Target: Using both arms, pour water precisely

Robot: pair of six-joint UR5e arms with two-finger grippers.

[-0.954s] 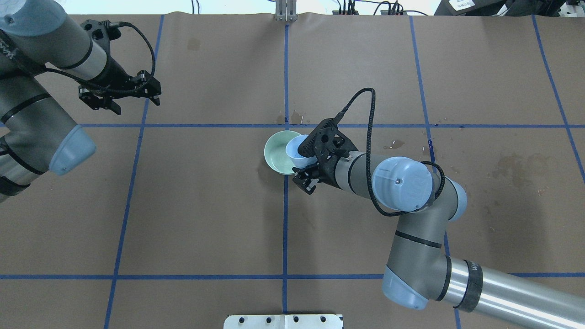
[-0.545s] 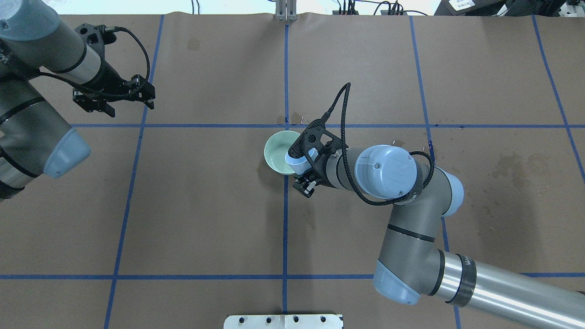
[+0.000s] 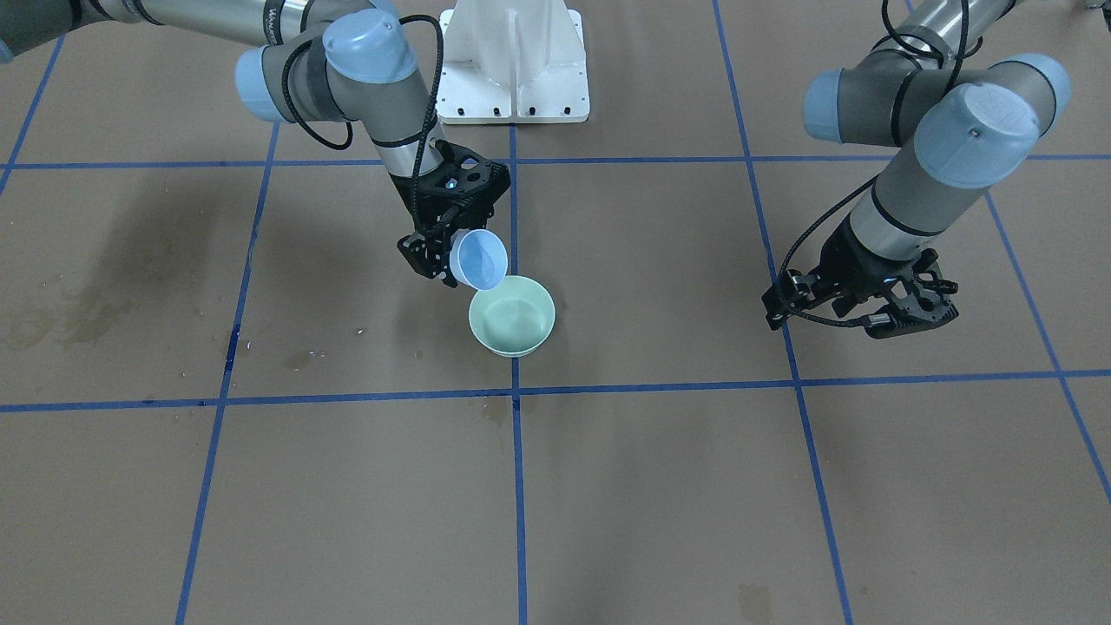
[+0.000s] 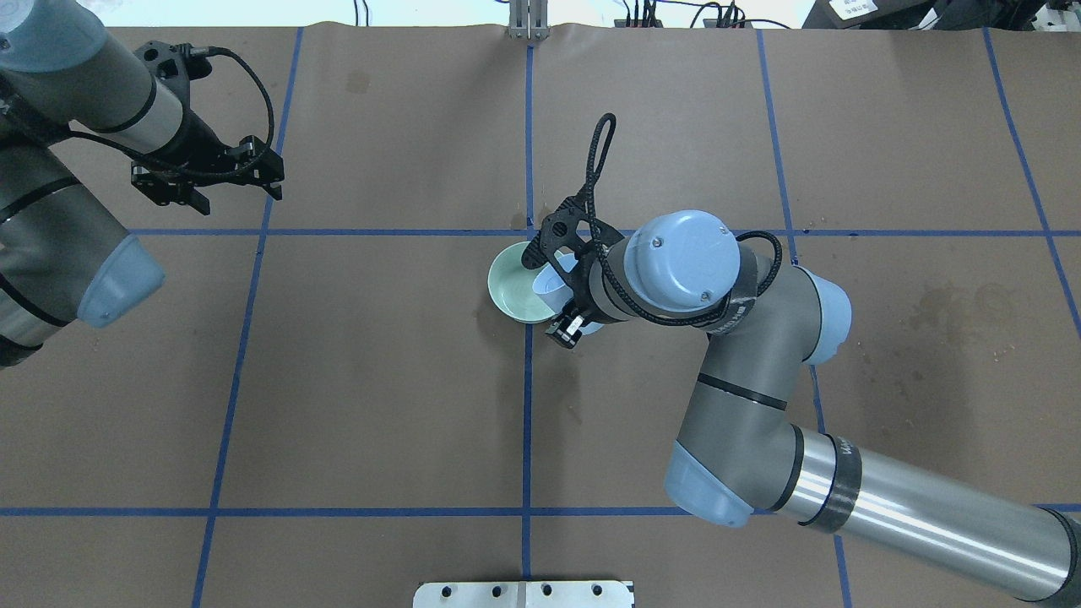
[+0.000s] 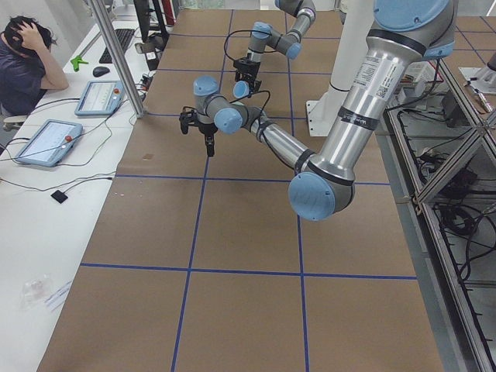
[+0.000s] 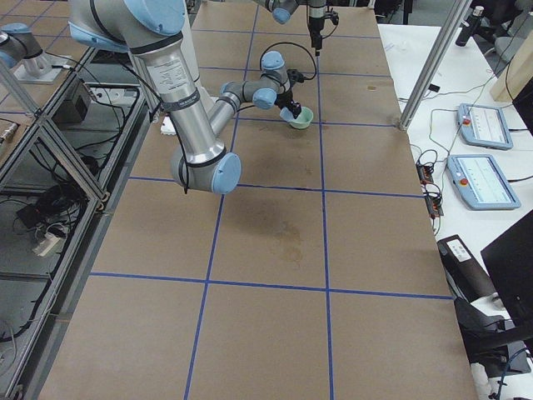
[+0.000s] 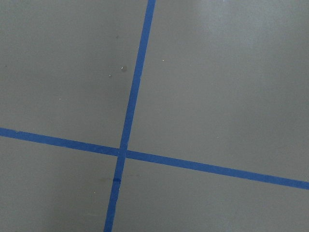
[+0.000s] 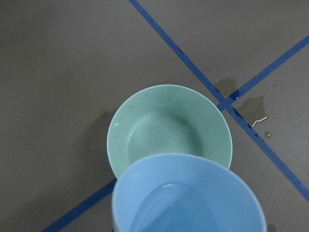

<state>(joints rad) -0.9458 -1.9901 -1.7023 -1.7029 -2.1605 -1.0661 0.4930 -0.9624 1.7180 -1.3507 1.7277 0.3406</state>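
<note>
My right gripper (image 3: pixel 451 256) is shut on a light blue cup (image 3: pixel 480 259), which it holds tilted with its mouth over the near rim of a pale green bowl (image 3: pixel 512 317). In the right wrist view the water (image 8: pixel 176 203) shows as a clear pool inside the cup (image 8: pixel 188 193), just above the bowl (image 8: pixel 164 130). From overhead, the right wrist covers most of the cup (image 4: pixel 549 287) beside the bowl (image 4: pixel 509 291). My left gripper (image 4: pixel 232 190) hangs open and empty far to the left, over bare paper.
Brown paper with a blue tape grid (image 4: pixel 529 380) covers the table. Small wet spots (image 8: pixel 253 108) lie by the tape cross near the bowl, and dried stains (image 4: pixel 954 308) mark the right side. A white pedestal (image 3: pixel 512 61) stands at the robot's base. A person (image 5: pixel 23 62) sits at the side desk.
My right wrist has rolled and its elbow swung left, tipping the cup further over the bowl. The left gripper has drawn back slightly to the left.
</note>
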